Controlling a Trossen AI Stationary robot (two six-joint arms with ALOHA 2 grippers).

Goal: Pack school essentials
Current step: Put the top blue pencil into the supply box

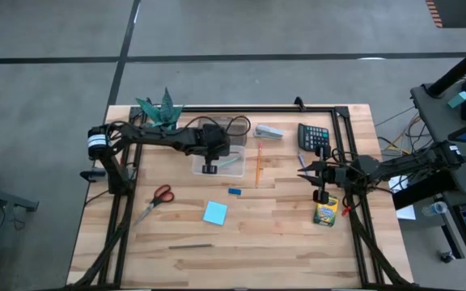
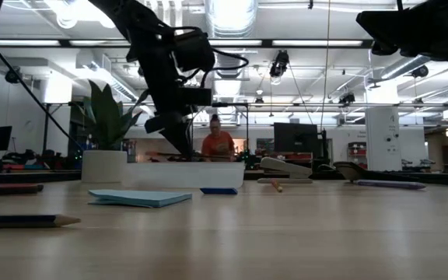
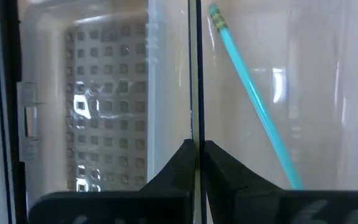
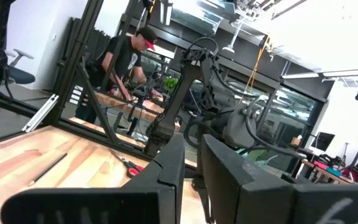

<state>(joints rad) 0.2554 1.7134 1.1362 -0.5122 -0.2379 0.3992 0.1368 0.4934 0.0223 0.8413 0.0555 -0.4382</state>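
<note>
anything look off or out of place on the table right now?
Nothing spilled or damaged. Items lie scattered flat: red-handled scissors, light-blue square notepad, yellow-green crayon box. Only a thin teal pencil rests slanted inside the clear plastic bin; the left gripper, jaws shut, hangs over it.

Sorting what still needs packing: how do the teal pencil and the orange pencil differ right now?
The teal pencil already lies inside the clear plastic box, under the left hand; the orange pencil lies on the bare table, just outside that box. The teal one lies slanted across the box floor, while the orange one points straight across the table's depth. Both are thin and lie flat.
</note>
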